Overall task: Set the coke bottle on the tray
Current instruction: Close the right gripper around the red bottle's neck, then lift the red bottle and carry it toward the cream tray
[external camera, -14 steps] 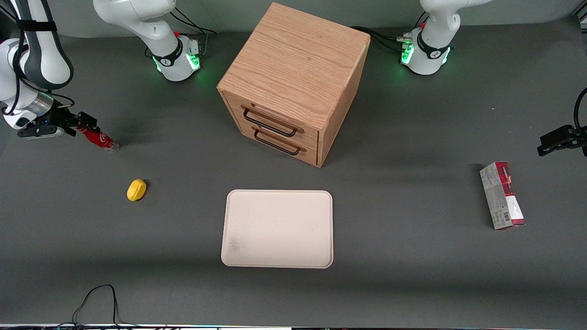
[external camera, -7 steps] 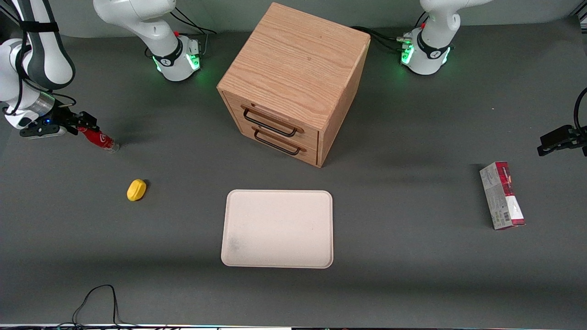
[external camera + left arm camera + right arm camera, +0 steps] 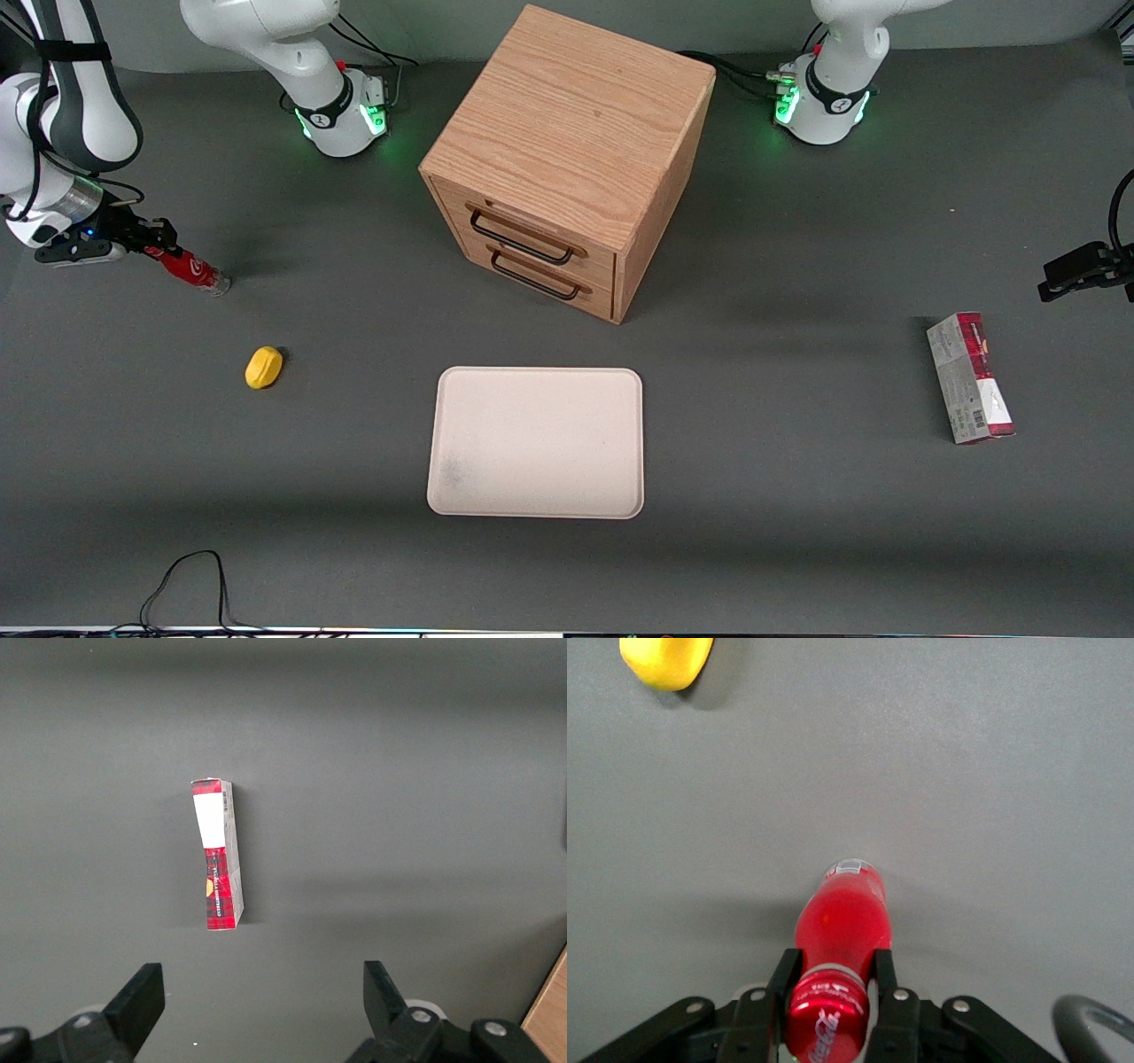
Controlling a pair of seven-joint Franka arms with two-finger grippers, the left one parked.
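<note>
The small clear plastic coke bottle [image 3: 189, 269] with its red label has stayed standing upright in place over the last second, its cap end up at the working arm's end of the dark grey surface [image 3: 797, 532] while its base still touches down. The black two-finger tool [image 3: 159, 237] is clamped on the bottle's upper part, a finger [image 3: 784, 973] pressed to each side, so the grasp looks secured and the lift seems about to start. Taking the oak-coloured wooden drawer cabinet [image 3: 567, 159] as landmark, the bottle is well apart from it toward the working arm's end. The large flat cream rectangular tray [image 3: 536, 441] lies in front of the cabinet, nearer the camera, and holds nothing yet; both cabinet drawers are closed. A small yellow rounded object [image 3: 263, 367] sits between bottle and tray, worth clearing on the carry.
</note>
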